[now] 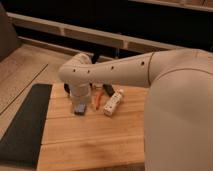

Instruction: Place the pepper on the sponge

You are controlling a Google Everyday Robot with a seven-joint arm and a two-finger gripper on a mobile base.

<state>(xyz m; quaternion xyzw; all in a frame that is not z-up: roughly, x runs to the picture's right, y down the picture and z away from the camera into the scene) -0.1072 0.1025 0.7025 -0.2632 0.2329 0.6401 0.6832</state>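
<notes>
The pepper [98,100] is a slim orange-red piece lying on the wooden table [90,140], between the sponge and a white bottle. The sponge [79,109] is a small dark blue-grey pad lying flat just left of the pepper. My gripper [79,101] hangs at the end of the white wrist, pointing down right over the sponge and a short way left of the pepper. The wrist housing hides most of it. Nothing can be seen held in it.
A white bottle lies on its side right of the pepper. A large dark mat [25,125] covers the table's left side. A dark object [107,90] sits behind the bottle. My arm's big white body fills the right side.
</notes>
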